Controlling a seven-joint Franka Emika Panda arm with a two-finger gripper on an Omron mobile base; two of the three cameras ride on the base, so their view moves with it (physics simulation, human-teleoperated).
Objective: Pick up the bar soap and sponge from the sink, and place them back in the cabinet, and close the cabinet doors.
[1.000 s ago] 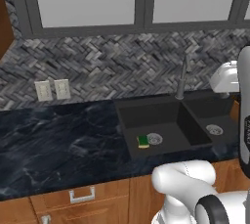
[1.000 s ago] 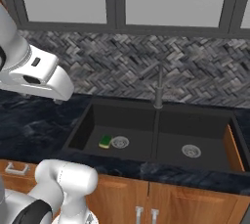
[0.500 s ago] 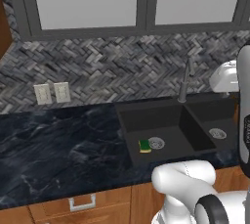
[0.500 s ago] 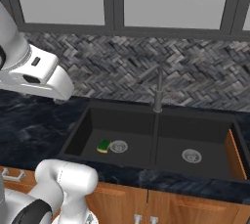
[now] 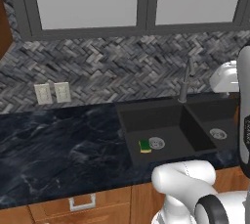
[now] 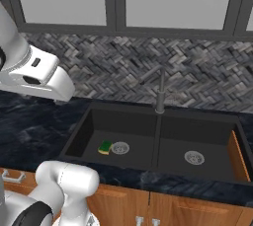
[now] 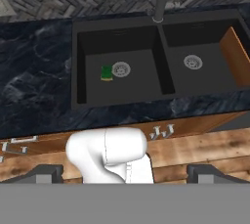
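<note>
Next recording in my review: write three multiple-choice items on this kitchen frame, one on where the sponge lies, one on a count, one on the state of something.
1. Where does the sponge lie?
A. On the counter by the outlets
B. In the sink's left basin beside the drain
C. In the right basin

2. How many round silver drains does the sink have?
A. One
B. Two
C. Three

3. What state are the frosted-glass cabinet doors above the sink in?
A. Shut
B. Wide open
C. Removed

Answers: 1 B, the green block sits next to the left drain in the base and hand views. 2 B, one drain shows in each basin. 3 A, the panes lie flush in their grey frames.
</note>
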